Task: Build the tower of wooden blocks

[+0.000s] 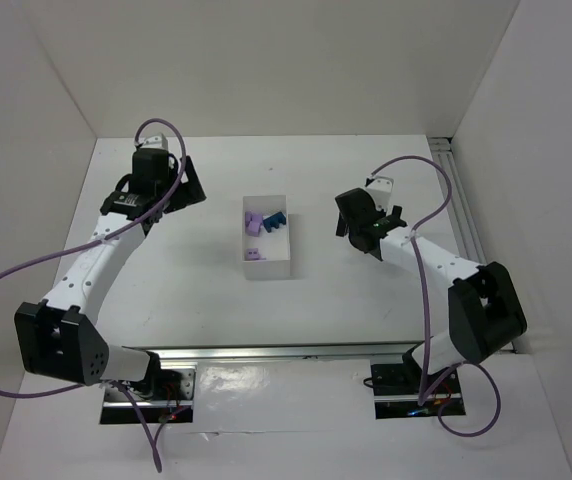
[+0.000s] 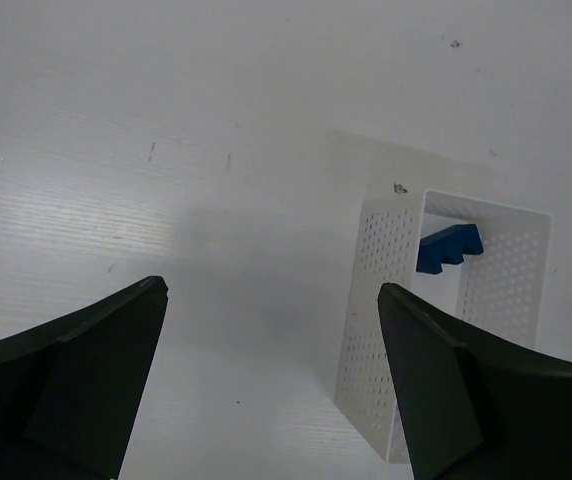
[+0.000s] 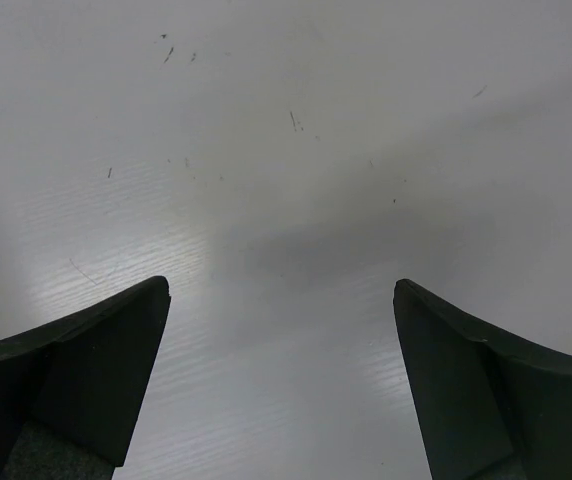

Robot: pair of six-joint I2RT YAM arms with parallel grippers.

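Note:
Light-purple blocks (image 1: 254,222) and a dark blue notched block (image 1: 274,223) lie loose in a small white perforated tray (image 1: 268,264) at mid-table; another purple block (image 1: 253,254) lies nearer in it. The blue block (image 2: 448,247) and the tray (image 2: 376,330) also show in the left wrist view. My left gripper (image 1: 188,181) is open and empty, left of the tray (image 2: 271,290). My right gripper (image 1: 351,215) is open and empty over bare table right of the tray (image 3: 281,290).
White walls enclose the table on the left, back and right. A metal rail (image 1: 461,195) runs along the right side. Purple cables loop off both arms.

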